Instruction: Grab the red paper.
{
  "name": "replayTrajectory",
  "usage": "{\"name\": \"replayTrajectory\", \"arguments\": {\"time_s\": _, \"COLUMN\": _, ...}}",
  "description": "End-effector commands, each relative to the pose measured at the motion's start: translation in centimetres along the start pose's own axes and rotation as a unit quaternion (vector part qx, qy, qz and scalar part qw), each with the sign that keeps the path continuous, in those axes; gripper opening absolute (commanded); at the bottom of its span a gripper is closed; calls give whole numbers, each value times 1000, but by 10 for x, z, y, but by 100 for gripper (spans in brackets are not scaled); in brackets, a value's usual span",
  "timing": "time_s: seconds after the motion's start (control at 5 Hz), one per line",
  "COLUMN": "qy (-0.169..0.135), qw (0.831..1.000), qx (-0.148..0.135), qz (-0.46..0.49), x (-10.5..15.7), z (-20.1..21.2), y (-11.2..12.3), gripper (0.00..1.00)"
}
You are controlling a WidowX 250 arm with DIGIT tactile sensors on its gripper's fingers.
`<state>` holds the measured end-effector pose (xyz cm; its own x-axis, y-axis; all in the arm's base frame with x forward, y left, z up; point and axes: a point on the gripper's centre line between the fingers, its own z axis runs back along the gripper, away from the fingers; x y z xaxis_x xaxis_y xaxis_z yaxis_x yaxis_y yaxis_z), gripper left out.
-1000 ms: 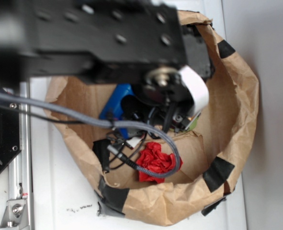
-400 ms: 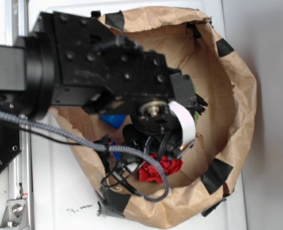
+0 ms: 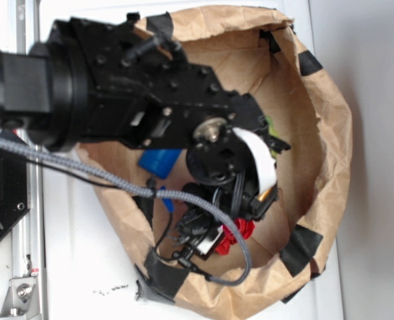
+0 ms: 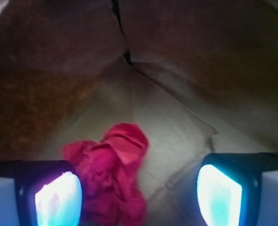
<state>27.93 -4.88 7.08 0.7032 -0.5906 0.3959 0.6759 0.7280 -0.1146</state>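
The red paper [image 4: 111, 176] is a crumpled wad lying on the floor of a brown paper bag. In the wrist view it sits between my two fingers, close against the left pad [image 4: 58, 200] and well apart from the right pad [image 4: 218, 194]. My gripper [image 4: 139, 197] is open around it with the jaws wide. In the exterior view only a small piece of the red paper [image 3: 240, 230] shows below the black wrist, and my gripper [image 3: 233, 233] is down inside the bag right over it. A blue bottle [image 3: 160, 160] lies partly hidden under the arm.
The brown paper bag [image 3: 323, 133] with black tape patches [image 3: 302, 243] walls in the gripper on all sides. A grey cable [image 3: 117, 179] loops across the bag's near side. A metal rail [image 3: 30, 233] runs along the left.
The arm has dropped lower into the bag and moved toward its near side. The red wad, in plain view a second ago, is now mostly covered by the gripper.
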Motion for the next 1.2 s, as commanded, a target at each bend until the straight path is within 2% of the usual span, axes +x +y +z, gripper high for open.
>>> {"name": "replayTrajectory", "arguments": {"time_s": 0.0, "qy": 6, "qw": 995, "qx": -82, "qz": -55, "x": 9, "z": -28, "y": -32, "gripper": 100}}
{"name": "replayTrajectory", "arguments": {"time_s": 0.2, "qy": 28, "qw": 993, "qx": -96, "qz": -54, "x": 7, "z": -54, "y": -33, "gripper": 100}}
{"name": "replayTrajectory", "arguments": {"time_s": 0.4, "qy": 28, "qw": 991, "qx": -122, "qz": -45, "x": 5, "z": -66, "y": -28, "gripper": 100}}
{"name": "replayTrajectory", "arguments": {"time_s": 0.6, "qy": 23, "qw": 993, "qx": -104, "qz": -53, "x": -1, "z": -62, "y": -39, "gripper": 0}}
{"name": "replayTrajectory", "arguments": {"time_s": 0.8, "qy": 20, "qw": 994, "qx": -85, "qz": -69, "x": -3, "z": -48, "y": -37, "gripper": 0}}
{"name": "replayTrajectory", "arguments": {"time_s": 1.0, "qy": 21, "qw": 994, "qx": -54, "qz": -96, "x": -5, "z": -22, "y": -35, "gripper": 0}}
